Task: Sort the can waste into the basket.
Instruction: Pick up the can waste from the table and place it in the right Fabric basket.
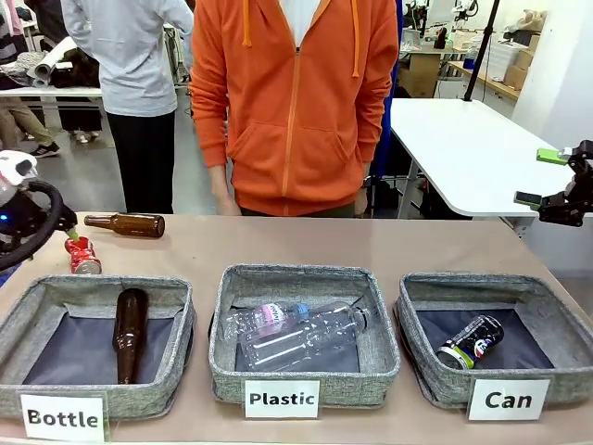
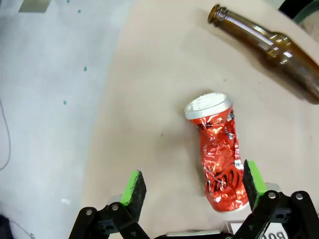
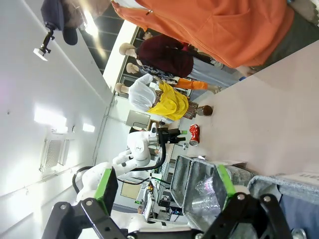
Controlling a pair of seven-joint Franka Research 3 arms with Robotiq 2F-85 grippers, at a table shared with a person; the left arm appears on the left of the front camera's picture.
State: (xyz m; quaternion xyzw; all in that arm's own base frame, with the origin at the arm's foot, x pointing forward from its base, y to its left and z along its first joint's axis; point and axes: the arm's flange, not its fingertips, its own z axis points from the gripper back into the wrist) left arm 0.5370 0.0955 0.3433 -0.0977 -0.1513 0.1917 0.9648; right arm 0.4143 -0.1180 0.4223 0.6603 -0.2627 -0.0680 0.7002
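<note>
One red can [image 2: 218,154] lay on the table [image 2: 149,99], long axis 12-to-6 o'clock, offset toward 3 o'clock inside the nearer left gripper [image 2: 193,183], wide open and empty; the right gripper [image 1: 541,176], likewise open and empty, hung beyond the basket [image 1: 556,287].

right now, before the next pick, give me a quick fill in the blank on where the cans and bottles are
1. The black can lies inside the basket labelled ____.
2. The crushed can lying on the table is coloured ____.
3. The Plastic basket holds ____ clear bottles.
4. The left end effector, down beside the crushed can, has its jaws ____.

Missing words: Can; red; two; open.
</note>
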